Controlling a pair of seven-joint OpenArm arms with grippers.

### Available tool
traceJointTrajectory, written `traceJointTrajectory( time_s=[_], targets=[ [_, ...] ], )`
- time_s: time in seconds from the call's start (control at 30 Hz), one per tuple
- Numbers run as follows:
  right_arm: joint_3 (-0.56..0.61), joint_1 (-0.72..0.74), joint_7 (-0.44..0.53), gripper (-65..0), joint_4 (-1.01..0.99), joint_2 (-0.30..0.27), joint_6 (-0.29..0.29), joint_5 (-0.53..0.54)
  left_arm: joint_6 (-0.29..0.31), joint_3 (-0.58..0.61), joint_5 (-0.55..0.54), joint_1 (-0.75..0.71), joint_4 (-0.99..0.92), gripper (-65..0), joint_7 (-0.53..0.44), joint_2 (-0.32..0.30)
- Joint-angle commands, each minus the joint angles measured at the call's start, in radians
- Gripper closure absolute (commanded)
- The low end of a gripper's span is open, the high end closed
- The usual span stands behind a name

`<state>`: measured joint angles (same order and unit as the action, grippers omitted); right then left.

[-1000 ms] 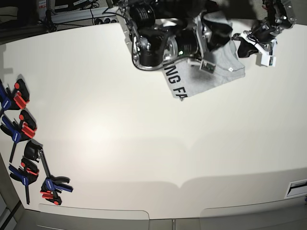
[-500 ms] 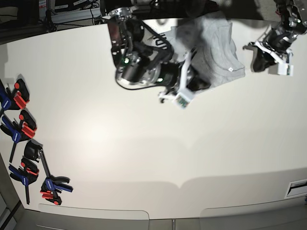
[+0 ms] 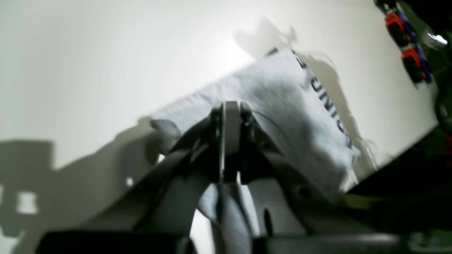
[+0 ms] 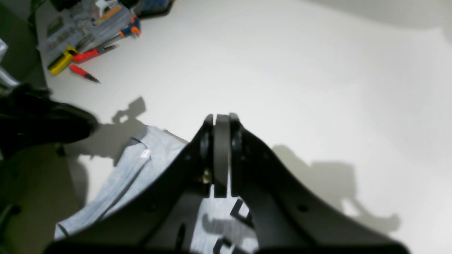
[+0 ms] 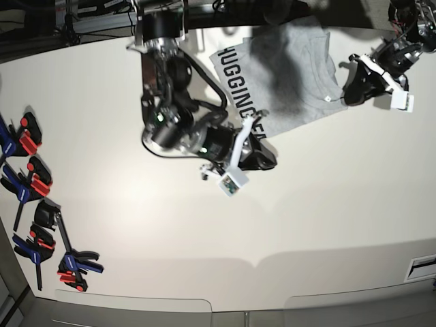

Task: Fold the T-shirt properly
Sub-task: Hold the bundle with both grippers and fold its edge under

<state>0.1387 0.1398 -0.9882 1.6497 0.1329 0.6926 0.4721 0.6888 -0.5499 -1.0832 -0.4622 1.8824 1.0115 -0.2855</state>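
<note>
The light grey T-shirt [image 5: 293, 75] lies folded at the far middle of the table, a strip of black lettering [image 5: 237, 92] along its left edge. It also shows in the left wrist view [image 3: 282, 106] and in the right wrist view [image 4: 141, 169]. My right gripper [image 5: 264, 161] is shut, just in front of the shirt's lettered corner, with nothing seen between its jaws [image 4: 221, 120]. My left gripper [image 5: 351, 82] is shut at the shirt's right edge [image 3: 231, 106]. I cannot tell whether it pinches cloth.
Several blue, red and black clamps [image 5: 30, 191] lie along the table's left edge. Some also show in the left wrist view [image 3: 409, 56]. Hand tools [image 4: 81, 56] lie beyond the shirt in the right wrist view. The white table [image 5: 306, 218] stretches toward the front edge.
My right arm has swung off the shirt toward the table's middle, uncovering the lettered strip. My left gripper drew slightly away to the right. The shirt has stayed in place.
</note>
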Motion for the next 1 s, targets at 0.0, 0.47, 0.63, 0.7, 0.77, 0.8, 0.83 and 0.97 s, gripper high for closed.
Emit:
traceJointTrajectory(
  time_s=[0.0, 0.47, 0.63, 0.7, 0.77, 0.8, 0.83, 0.97],
  targets=[
    [0.01, 0.044, 0.024, 0.0, -0.033, 0.011, 0.006, 0.017, 0.009, -0.005, -0.06, -0.003, 0.018, 0.0, 0.013, -0.011],
    [0.042, 0.332, 0.05, 0.0, -0.611, 0.024, 0.006, -0.027, 0.009, 0.148, -0.168, -0.054, 0.013, 0.0, 0.24, -0.011],
    [0.045, 0.323, 0.045, 0.0, -0.65, 0.024, 0.006, -0.024, 0.009, 0.265, 0.063, -0.051, 0.009, 0.0, 0.069, -0.011],
    [0.045, 0.311, 0.033, 0.0, -0.65, 0.024, 0.006, -0.024, 0.009, 0.294, 0.152, -0.05, 0.008, 0.0, 0.042, -0.011],
    [0.045, 0.301, 0.006, 0.0, -0.651, 0.024, 0.006, -0.025, 0.005, 0.32, 0.222, -0.05, 0.006, 0.0, 0.034, -0.011],
    [0.045, 0.298, -0.01, 0.0, -0.651, 0.024, 0.006, -0.025, -0.01, 0.331, 0.246, -0.05, 0.002, 0.0, 0.034, -0.011],
    [0.045, 0.293, -0.023, 0.0, -0.651, 0.024, 0.006, -0.024, -0.019, 0.339, 0.257, -0.05, -0.007, 0.0, 0.034, -0.011],
    [0.045, 0.273, -0.052, 0.0, -0.651, 0.024, 0.006, -0.028, -0.039, 0.342, 0.267, -0.05, -0.085, 0.0, 0.034, -0.011]
  ],
)
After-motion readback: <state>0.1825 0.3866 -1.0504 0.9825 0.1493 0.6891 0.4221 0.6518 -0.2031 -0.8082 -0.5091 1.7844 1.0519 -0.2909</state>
